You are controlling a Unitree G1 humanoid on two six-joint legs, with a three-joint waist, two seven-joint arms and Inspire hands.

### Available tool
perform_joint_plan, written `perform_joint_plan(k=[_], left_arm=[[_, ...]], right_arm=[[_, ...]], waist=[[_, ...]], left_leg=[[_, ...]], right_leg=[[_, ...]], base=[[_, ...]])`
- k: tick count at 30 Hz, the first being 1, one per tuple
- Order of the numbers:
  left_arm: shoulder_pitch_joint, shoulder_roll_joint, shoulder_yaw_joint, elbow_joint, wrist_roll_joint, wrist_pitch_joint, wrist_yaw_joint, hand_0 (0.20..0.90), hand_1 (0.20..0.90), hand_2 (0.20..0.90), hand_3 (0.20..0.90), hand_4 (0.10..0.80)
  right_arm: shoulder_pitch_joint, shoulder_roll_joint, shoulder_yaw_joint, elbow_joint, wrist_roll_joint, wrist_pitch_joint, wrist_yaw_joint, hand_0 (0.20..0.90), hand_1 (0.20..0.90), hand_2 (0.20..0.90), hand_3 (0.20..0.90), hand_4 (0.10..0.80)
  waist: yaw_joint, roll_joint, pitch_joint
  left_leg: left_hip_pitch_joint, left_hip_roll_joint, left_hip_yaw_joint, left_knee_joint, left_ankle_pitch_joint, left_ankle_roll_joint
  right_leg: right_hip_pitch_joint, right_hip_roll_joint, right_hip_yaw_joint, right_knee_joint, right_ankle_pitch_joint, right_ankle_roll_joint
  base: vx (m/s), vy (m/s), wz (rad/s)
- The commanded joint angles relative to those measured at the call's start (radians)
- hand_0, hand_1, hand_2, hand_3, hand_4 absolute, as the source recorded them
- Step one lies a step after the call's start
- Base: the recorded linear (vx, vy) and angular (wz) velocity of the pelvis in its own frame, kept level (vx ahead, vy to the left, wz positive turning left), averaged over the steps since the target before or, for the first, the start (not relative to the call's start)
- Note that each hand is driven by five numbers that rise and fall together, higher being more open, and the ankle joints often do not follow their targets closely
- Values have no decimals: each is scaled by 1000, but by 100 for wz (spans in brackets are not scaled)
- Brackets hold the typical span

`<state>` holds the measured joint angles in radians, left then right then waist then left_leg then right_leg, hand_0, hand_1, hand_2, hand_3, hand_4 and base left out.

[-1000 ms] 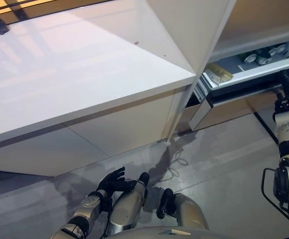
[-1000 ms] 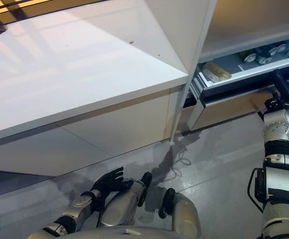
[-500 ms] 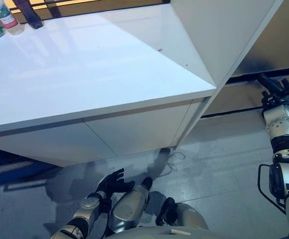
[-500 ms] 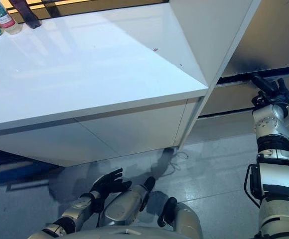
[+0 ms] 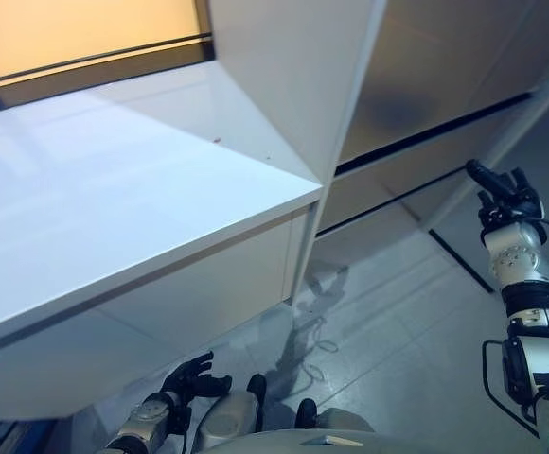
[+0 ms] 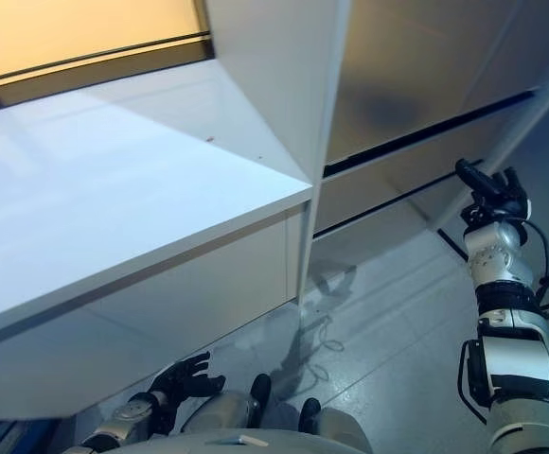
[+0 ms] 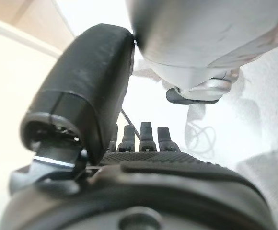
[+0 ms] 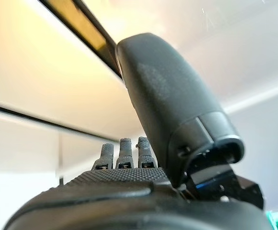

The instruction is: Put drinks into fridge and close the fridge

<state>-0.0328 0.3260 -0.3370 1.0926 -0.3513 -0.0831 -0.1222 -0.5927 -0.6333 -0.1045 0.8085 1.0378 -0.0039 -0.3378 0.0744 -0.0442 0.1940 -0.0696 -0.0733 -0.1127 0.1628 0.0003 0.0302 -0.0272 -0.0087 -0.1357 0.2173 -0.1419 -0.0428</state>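
Beside the white worktop (image 5: 114, 189), in the left eye view, the fridge (image 5: 426, 85) stands with doors closed; no drinks show. The right hand (image 5: 502, 194) is raised near it, fingers straight. In the right eye view, the left hand (image 6: 182, 381) hangs low (fingers relaxed, empty).

The right hand (image 6: 490, 189) is dark, almost black, with slim segmented fingers (image 8: 125, 152) whose pads carry a fine ribbed texture. Its thumb (image 8: 172, 103) is a thick rounded black shell with a smooth surface. Behind it the forearm is silver-grey, built of rounded metal sections parted by black bands. The left hand (image 5: 191, 378) is the same dark make on a silver-grey wrist.
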Motion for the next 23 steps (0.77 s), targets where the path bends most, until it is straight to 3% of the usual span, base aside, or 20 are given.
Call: perform_joint_plan(k=[1,5,12,13,16,23], left_arm=[[18,-4,-17,7,4,-6,-8,900,900,900,900,800],[6,-17,-6,2,4,6,-9,900,900,900,900,800],[2,-35,17,-7,14,22,-7,900,900,900,900,800],[3,-38,29,-4,13,21,-2,900,900,900,900,800],[11,-30,61,3,22,30,-13,900,900,900,900,800],[28,-33,110,69,52,11,-40,900,900,900,900,800]], right_arm=[[45,-22,-5,-119,-27,-52,51,900,900,900,900,800],[147,45,4,-118,-48,-41,56,900,900,900,900,800],[311,136,35,-26,-252,-32,155,900,900,900,900,800],[356,156,75,33,-422,-49,232,900,900,900,900,800],[418,159,161,108,-655,-63,274,900,900,900,900,800],[516,288,203,404,-685,-19,358,900,900,900,900,800]], waist=[[-30,3,-65],[-56,1,-95],[-76,7,-123],[-77,8,-128],[-80,4,-137],[-73,7,-143]], left_leg=[[80,18,67,-105,-44,17],[103,31,104,-171,-20,4],[125,39,151,-217,-6,-3],[133,41,160,-226,-4,-4],[133,40,162,-225,-6,-3],[151,35,148,-217,-12,3]], right_leg=[[30,-8,77,-120,116,47],[44,4,84,-186,146,54],[62,17,88,-256,176,59],[69,21,87,-274,184,60],[69,24,87,-271,179,61],[97,31,74,-267,162,52]], base=[[-34,-80,-40],[-33,-89,-32],[-30,-43,-17],[-19,-44,-10],[-11,-51,-8],[18,-21,0]])
